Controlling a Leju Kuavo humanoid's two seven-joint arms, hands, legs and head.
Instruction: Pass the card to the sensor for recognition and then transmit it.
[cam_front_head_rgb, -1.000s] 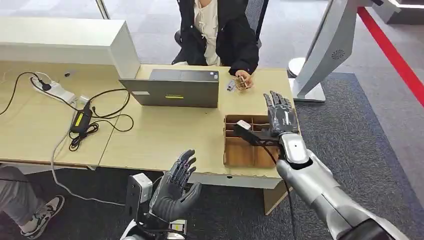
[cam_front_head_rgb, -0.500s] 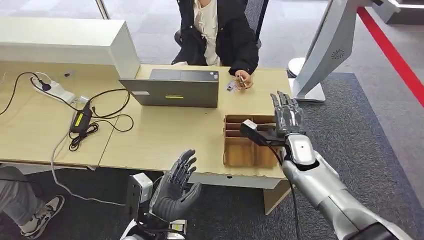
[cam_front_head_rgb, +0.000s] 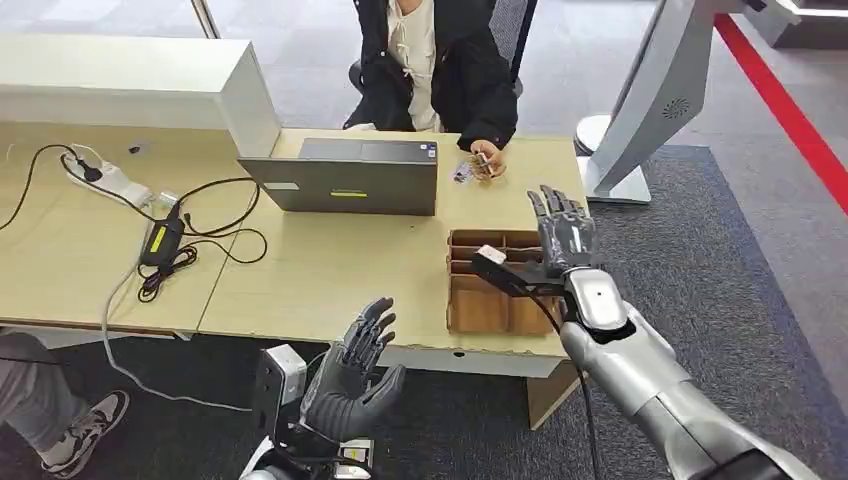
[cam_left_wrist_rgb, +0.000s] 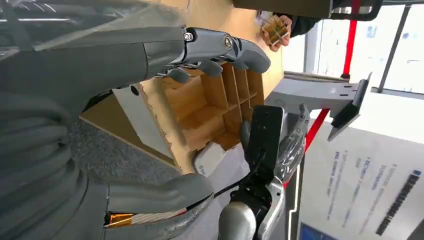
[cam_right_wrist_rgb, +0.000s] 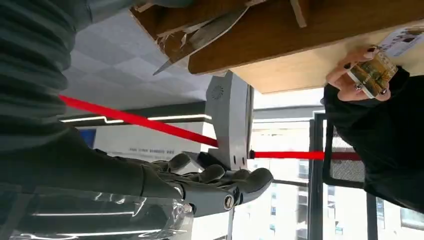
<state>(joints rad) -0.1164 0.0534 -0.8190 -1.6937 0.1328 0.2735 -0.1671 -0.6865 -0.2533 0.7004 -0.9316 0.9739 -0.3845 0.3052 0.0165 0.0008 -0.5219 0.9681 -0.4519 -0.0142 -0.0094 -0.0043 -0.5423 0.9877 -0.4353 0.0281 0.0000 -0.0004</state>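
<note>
A person in black sits behind the desk and holds a small stack of cards (cam_front_head_rgb: 484, 162) in one hand; another card (cam_front_head_rgb: 461, 172) lies on the desk beside it. My right hand (cam_front_head_rgb: 566, 242) hovers empty over the right end of a cardboard divider box (cam_front_head_rgb: 478, 302), fingers straight and spread, pointing away from me. My left hand (cam_front_head_rgb: 353, 377) is held up in front of the desk's front edge, fingers apart, empty. In the right wrist view the person's held cards (cam_right_wrist_rgb: 373, 75) are beyond my right hand (cam_right_wrist_rgb: 150, 186). A white stand (cam_front_head_rgb: 655, 85) with a round grille rises right of the desk.
A grey laptop (cam_front_head_rgb: 346, 180) stands at the back of the desk (cam_front_head_rgb: 320, 270). A power strip (cam_front_head_rgb: 108, 180), an adapter (cam_front_head_rgb: 160, 240) and cables lie to the left. A second person's shoe (cam_front_head_rgb: 85, 422) is at the lower left. A red barrier belt runs at right.
My right hand drifted right over the box's edge, then came back slightly left. The left hand has barely moved. The person's hand stays in place with the cards.
</note>
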